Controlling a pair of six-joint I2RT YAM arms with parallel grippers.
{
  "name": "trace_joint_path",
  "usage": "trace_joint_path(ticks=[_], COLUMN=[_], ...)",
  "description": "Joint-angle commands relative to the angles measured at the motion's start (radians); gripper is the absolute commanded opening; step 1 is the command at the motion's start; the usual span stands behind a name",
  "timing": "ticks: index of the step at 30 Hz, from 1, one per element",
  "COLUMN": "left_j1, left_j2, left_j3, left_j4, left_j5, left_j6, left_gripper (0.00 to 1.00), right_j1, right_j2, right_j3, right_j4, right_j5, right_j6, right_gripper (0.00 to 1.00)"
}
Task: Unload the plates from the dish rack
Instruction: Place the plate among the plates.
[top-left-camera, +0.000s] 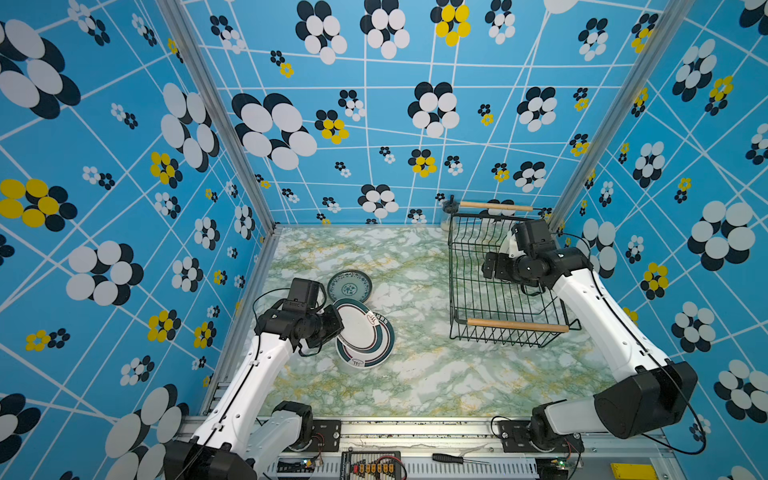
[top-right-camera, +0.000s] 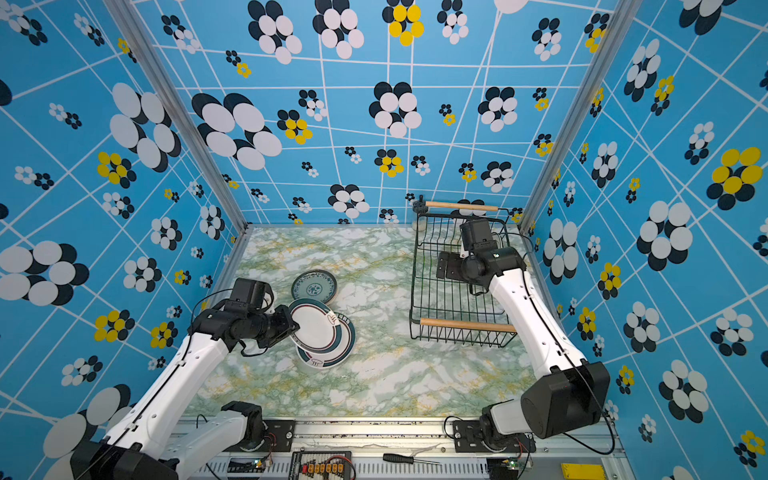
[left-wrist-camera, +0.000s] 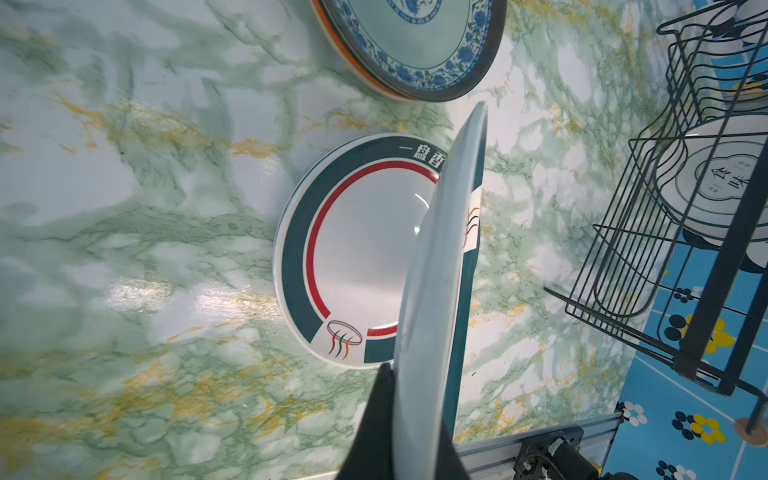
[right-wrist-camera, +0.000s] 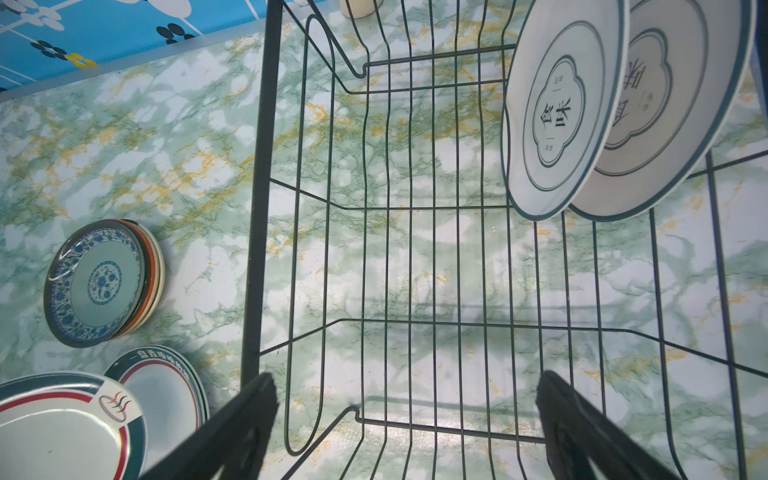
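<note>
Two emblem-centred white plates (right-wrist-camera: 557, 112) are standing in one dish rack (top-left-camera: 490, 299), which is carrying two wooden handles (top-left-camera: 517, 325). Two teal-rimmed plates are showing in both top views: one tilted teal-rimmed plate (top-left-camera: 356, 323) and one flat teal-rimmed plate (top-left-camera: 376, 351). One stack of small plates (right-wrist-camera: 99, 282) is showing four layers: blue-patterned, black, orange and cream. One glass jar (top-left-camera: 448, 218) and one screwdriver (top-left-camera: 453, 458) are also showing.

Glossy plates (left-wrist-camera: 353, 249), wire dish rack (right-wrist-camera: 261, 208)
</note>
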Motion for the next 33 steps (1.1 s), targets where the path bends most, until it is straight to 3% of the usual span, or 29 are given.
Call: trace_joint_path(ticks=[1,14,21,33], left_j1=[0.008,0.008,0.003,0.004], left_j2=[-0.034,-0.034,-0.032,-0.009], left_j3=[-0.026,-0.127,-0.153,-0.213], left_j4=[0.003,0.061,0.072,0.09], left_j5=[-0.016,-0.009,-0.01,-0.039], left_j6=[-0.001,-0.029,-0.042,-0.056], left_gripper=[0.0,0.01,0.09,0.13], right_j1=[-0.005,-0.005,-0.005,-0.005], right_j2=[0.006,0.028,0.032,0.037], right_j3=[0.022,0.015,0.01,0.006], right_j4=[-0.036,-0.027,-0.022,-0.014], right_j5=[0.044,0.011,-0.005,-0.03], right_j6=[-0.018,-0.028,-0.031,-0.035], right_gripper=[0.99,0.99,0.99,0.99])
